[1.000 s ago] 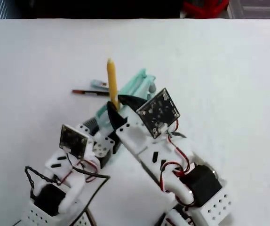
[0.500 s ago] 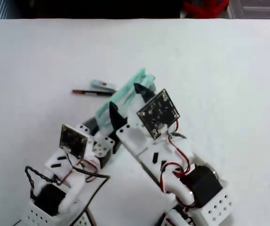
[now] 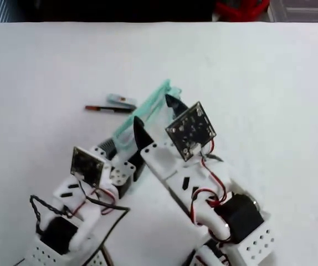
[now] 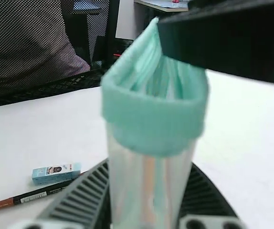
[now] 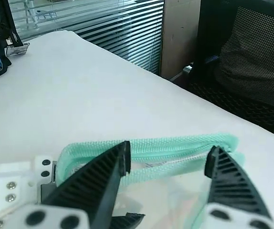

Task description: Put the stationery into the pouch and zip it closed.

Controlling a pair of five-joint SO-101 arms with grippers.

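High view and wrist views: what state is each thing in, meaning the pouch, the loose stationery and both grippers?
pouch: on the table, zip apparently open, one end gripped.
left gripper: shut on the pouch.
right gripper: open, fingers either side of the pouch.
pencil: loose on the table, outside the pouch.
small blue box: loose beside the pencil.

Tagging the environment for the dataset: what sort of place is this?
Probably an office or lab workspace. A plain white table serves as the work surface, with a pouch on it. A mesh-backed office chair stands beyond its edge, and slatted window blinds run along the wall.
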